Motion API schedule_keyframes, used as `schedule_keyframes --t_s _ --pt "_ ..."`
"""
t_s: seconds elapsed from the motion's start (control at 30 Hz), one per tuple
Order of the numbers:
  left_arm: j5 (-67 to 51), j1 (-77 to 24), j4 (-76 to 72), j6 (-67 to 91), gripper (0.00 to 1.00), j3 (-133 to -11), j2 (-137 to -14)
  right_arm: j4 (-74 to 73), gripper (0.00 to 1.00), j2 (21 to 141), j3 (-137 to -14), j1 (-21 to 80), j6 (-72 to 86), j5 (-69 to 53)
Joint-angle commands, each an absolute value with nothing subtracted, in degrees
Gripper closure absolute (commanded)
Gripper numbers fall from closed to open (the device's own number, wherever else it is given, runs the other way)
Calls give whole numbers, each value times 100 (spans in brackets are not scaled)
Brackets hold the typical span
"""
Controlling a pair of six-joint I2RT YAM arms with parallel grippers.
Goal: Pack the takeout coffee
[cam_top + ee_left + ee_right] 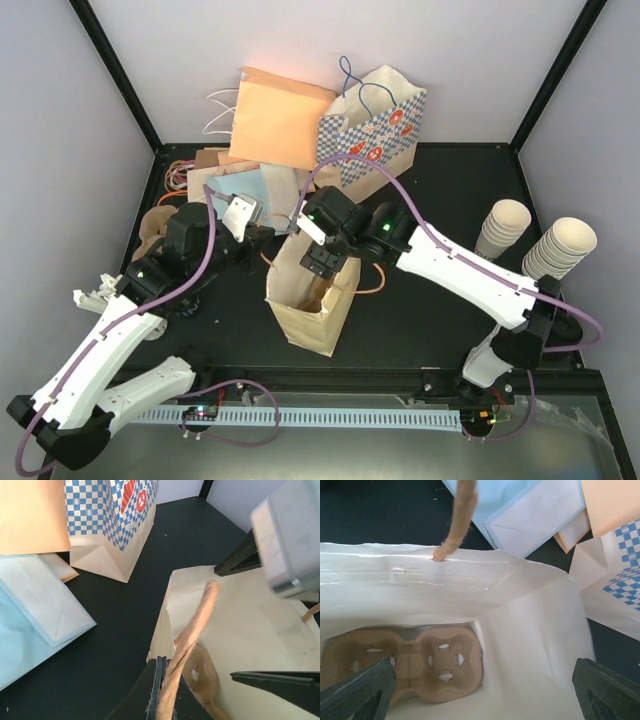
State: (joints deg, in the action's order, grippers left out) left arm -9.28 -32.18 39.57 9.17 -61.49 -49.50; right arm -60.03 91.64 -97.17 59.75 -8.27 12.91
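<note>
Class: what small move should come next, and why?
Probably lower the open right claw into the mouth of the paper bag to grasp the cup carrier: it shows only empty wells, and the left claw grips the handle.

The black table (450, 180) carries an open brown paper bag (300, 325), upright at its centre. At 12 o'clock stands a blue-checkered gift bag (375, 135), with an orange paper bag (275, 120) at 11. A pale blue bag (255, 190) lies flat near them. Two stacks of cream paper cups (503, 230) stand at 3 o'clock.
</note>
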Motion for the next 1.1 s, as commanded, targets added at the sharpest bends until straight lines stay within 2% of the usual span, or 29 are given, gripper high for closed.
schedule_keyframes --t_s 0.0,0.27,0.43,0.57,0.93,1.07 --pt "-1066 -3171 3768 696 99 -6469 -4889 -5983 0 8747 -9960 5978 -641 1459" --pt "-1412 -3173 2853 -467 98 -6539 -4883 -5743 0 8089 -9889 5942 -214 1750" --pt "-1683 -3168 2524 -1224 99 -6635 -4929 -5601 0 7800 -9117 5933 161 1844" --pt "-2354 -3189 2410 -1555 98 -6452 -4894 -5324 1 7464 -8214 5932 492 1825" --pt "-3639 -3262 2540 -1771 98 -5901 -4264 -4694 3 6678 -6826 6023 903 261" --pt "-4087 -3302 2574 -1786 98 -5632 -3967 -4632 4 6425 -6359 6215 911 69"
